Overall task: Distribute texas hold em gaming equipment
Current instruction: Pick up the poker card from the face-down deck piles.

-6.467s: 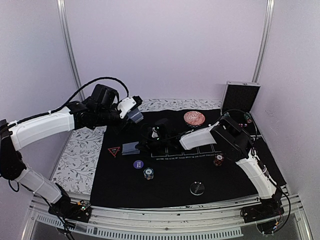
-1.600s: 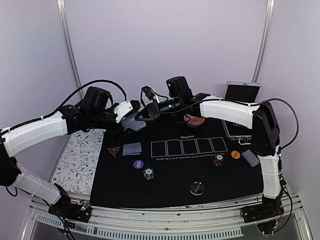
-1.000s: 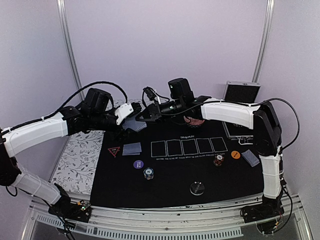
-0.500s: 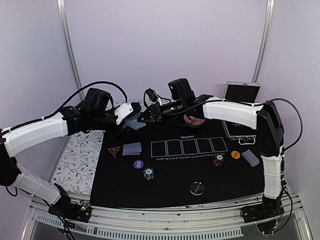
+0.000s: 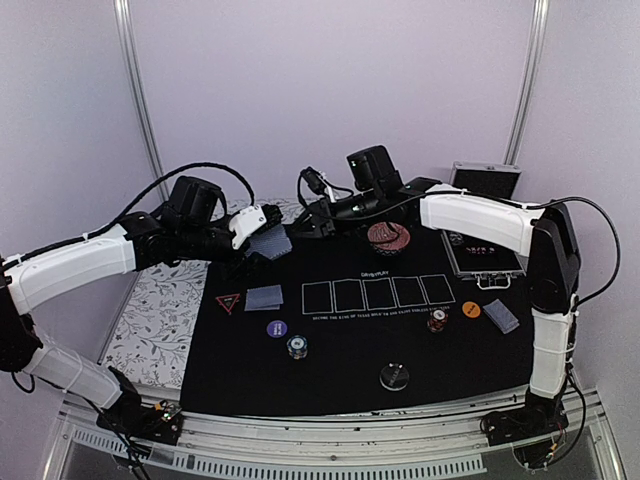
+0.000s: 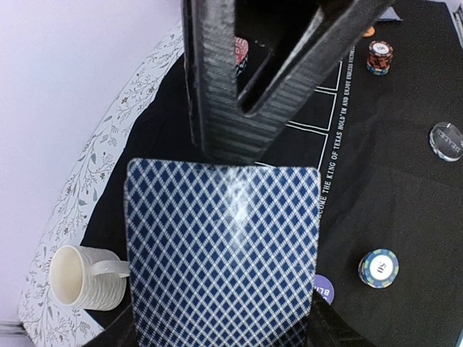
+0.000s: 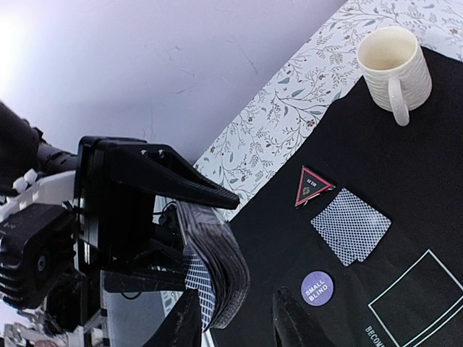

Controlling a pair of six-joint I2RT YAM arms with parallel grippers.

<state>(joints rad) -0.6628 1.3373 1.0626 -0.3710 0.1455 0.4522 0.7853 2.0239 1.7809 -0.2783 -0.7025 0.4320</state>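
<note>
My left gripper [image 5: 262, 240] is shut on a deck of blue-lattice playing cards [image 6: 223, 253], held above the black mat's far left. The right gripper [image 5: 312, 222] hangs just right of the deck, jaws apart and nothing between them; its black fingers [image 6: 217, 79] show beyond the deck's far edge. Dealt cards [image 5: 264, 297] lie next to the red-edged triangle [image 5: 228, 302]. Near them are the purple disc [image 5: 277, 328] and a chip stack [image 5: 297, 346]. On the right lie another chip stack [image 5: 437, 320], an orange disc [image 5: 471, 309] and more cards [image 5: 502, 315]. A clear disc [image 5: 394, 377] sits near front.
A cream mug [image 7: 394, 69] stands at the mat's far left corner, below the deck. The red patterned bowl [image 5: 388, 235] sits at the back centre. An open metal case [image 5: 482, 255] lies at the back right. Five card outlines [image 5: 378, 293] cross the mat's middle.
The right gripper has drawn back to the right, away from the deck, and its jaws have parted. The left arm and the deck have stayed where they were.
</note>
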